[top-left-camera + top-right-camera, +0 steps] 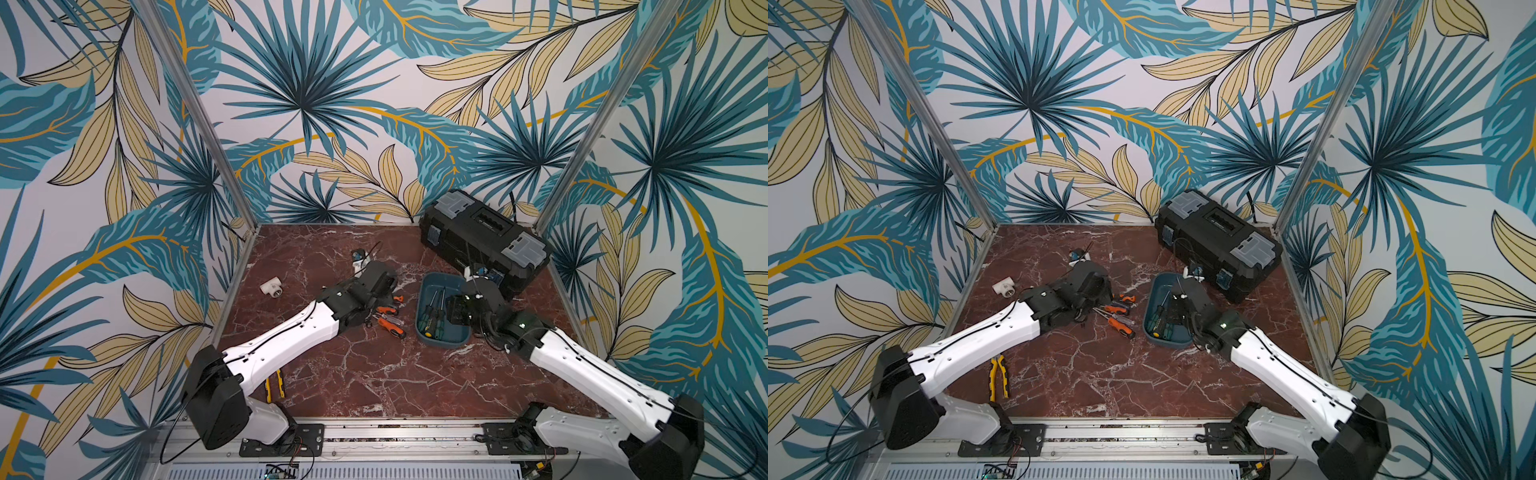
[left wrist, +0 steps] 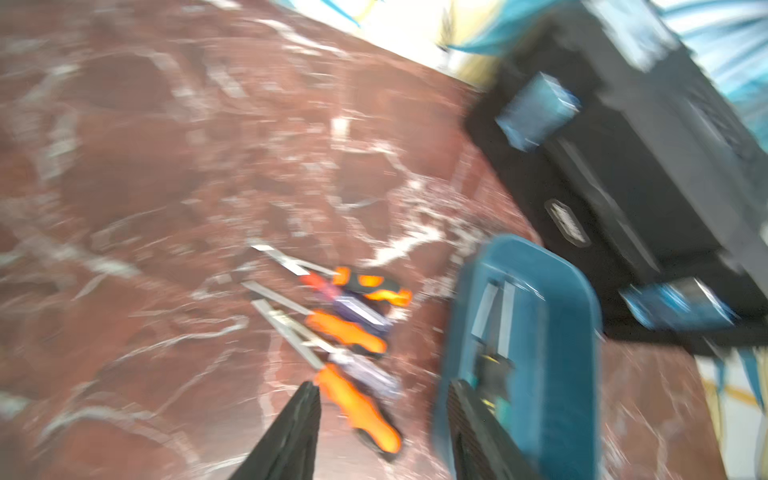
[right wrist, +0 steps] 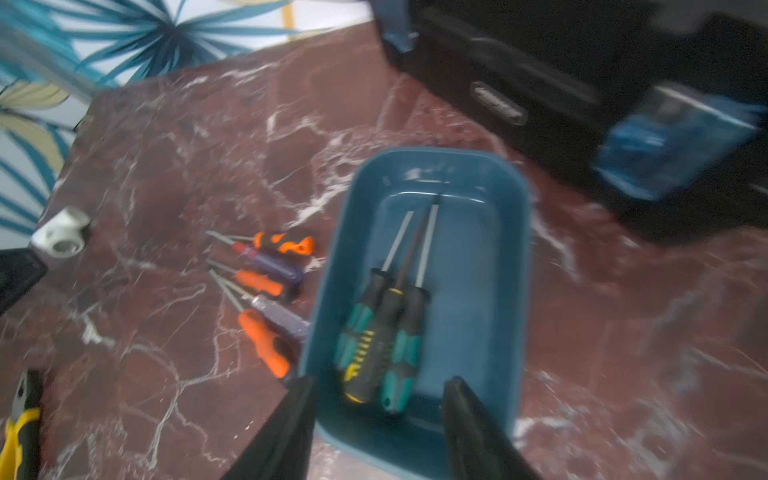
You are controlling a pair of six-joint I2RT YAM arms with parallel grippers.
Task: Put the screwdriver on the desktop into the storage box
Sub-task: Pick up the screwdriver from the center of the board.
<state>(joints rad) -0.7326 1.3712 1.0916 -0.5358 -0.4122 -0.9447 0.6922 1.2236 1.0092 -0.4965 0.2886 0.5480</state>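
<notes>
My left gripper (image 2: 382, 386) hangs low over the desktop (image 3: 187, 166) with its fingers half apart and nothing between them. It points toward the loose screwdrivers (image 3: 257, 282), because I judge that one of them is the next to take. They lie side by side, tips the same way, at 9 o'clock of the storage box (image 3: 521, 291) and just beside its wall, so the carry is short. My right gripper (image 3: 379, 380) is also half open and empty, above the near end of the box. There three screwdrivers (image 3: 374, 340) already lie along its length, the way they fit. The black toolbox (image 1: 482, 232) stands at 1 o'clock of the box. The left wrist view is blurred, so I cannot tell which handle I aim at.
</notes>
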